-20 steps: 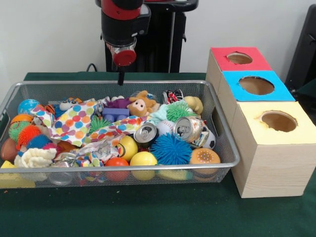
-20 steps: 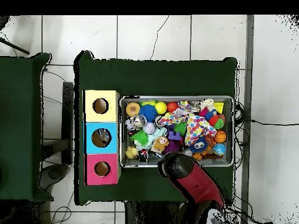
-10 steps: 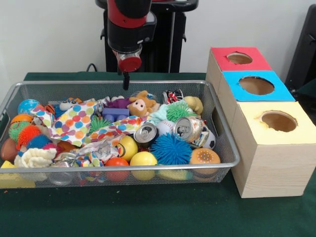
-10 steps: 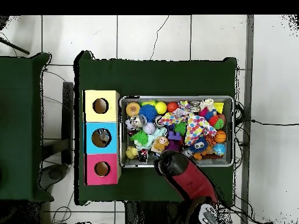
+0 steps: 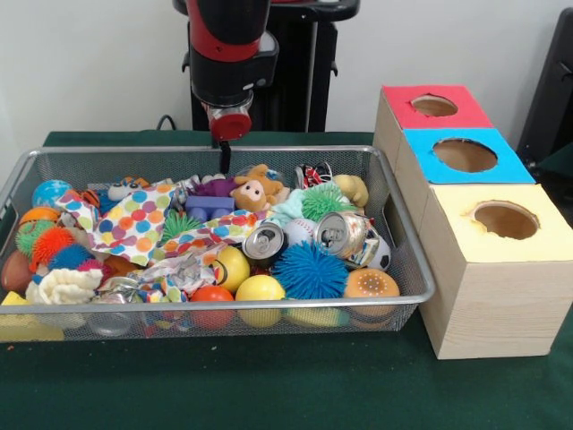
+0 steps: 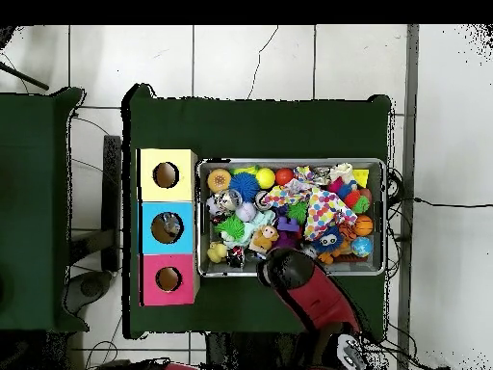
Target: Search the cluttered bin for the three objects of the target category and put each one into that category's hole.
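Note:
A wire mesh bin (image 5: 407, 269) holds a heap of toys: spiky balls, yellow balls (image 5: 260, 288), a brown plush animal (image 5: 258, 190), two crushed cans (image 5: 344, 232) and a polka-dot cloth (image 5: 134, 224). To its right stand three wooden boxes with holes, topped red (image 5: 407, 112), blue (image 5: 425, 161) and yellow (image 5: 474, 235). My gripper (image 5: 225, 158) hangs over the bin's far rim, just above a purple toy (image 5: 215, 187) and left of the plush animal. In the overhead view the arm (image 6: 281, 269) covers the bin's lower edge (image 6: 231, 274) and hides the gripper.
The blue box's hole (image 6: 167, 228) shows something inside it. Green cloth (image 5: 269, 385) covers the table around the bin. A black stand (image 5: 295, 72) rises behind the arm.
The gripper has come down a little and shifted slightly along the bin's far rim, now reaching just below rim level. The toys have not moved.

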You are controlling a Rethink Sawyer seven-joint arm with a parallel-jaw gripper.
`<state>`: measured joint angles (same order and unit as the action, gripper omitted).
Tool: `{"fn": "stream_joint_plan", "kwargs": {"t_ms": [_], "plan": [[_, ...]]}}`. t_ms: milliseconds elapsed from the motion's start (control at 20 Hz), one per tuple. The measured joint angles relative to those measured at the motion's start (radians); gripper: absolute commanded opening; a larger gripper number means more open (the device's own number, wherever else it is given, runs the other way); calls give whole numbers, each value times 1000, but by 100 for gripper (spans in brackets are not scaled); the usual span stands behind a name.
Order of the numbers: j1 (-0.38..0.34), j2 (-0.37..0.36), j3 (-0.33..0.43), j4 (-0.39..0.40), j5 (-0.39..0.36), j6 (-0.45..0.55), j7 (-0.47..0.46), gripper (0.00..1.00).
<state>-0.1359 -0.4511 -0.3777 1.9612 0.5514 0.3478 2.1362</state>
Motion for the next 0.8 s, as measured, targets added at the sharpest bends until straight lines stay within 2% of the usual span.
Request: {"fn": "stream_joint_plan", "kwargs": {"t_ms": [350,800], "plan": [[-9,-6,8,5,0,-1,0,100],[50,16,-30,-4,2,-6,0,100]]}}
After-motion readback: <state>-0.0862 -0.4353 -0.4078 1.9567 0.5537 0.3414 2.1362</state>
